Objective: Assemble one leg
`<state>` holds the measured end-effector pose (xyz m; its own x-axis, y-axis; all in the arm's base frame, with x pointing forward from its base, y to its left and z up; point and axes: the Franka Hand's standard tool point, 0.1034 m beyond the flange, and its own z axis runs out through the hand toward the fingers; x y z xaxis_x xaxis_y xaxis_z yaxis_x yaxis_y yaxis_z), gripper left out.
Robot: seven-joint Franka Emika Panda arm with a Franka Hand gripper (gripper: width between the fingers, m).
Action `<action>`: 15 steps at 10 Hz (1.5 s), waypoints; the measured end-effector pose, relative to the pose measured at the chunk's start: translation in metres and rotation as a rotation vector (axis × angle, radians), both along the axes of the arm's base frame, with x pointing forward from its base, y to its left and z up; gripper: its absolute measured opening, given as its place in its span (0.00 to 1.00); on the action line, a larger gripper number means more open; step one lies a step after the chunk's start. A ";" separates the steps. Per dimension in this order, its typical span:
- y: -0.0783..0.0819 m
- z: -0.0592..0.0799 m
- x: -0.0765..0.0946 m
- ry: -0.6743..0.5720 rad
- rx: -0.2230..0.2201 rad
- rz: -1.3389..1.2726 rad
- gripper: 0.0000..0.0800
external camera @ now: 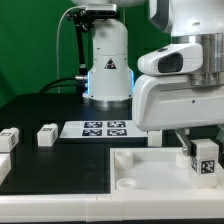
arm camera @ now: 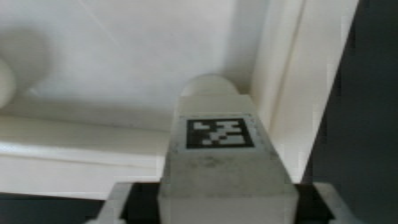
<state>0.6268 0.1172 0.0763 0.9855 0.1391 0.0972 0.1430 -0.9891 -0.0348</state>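
Presently, at the exterior view's lower right, the end effector is gripping the leg over the white tray piece; two spare legs are lying at left. Wrist view: the held leg is pointing into a tray corner, seemingly not yet seated.

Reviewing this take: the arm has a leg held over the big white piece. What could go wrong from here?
1. The tool holds the leg close to the white tray-like piece's raised wall; it may catch there instead of seating.
2. The wrist view shows the leg gripped only at its untagged end, so contact might tilt it.
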 end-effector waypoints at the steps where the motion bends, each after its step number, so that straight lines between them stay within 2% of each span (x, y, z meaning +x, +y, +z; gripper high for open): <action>1: 0.000 0.000 0.000 0.000 0.001 -0.008 0.36; 12: 0.001 -0.001 -0.003 0.075 0.140 -1.337 0.36; 13: 0.001 -0.001 -0.003 0.078 0.144 -1.386 0.36; 14: 0.001 -0.001 -0.003 0.077 0.142 -1.367 0.44; 15: 0.001 -0.001 -0.003 0.075 0.139 -1.334 0.44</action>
<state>0.6236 0.1185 0.0749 0.3630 -0.9314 -0.0283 -0.9271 -0.3580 -0.1107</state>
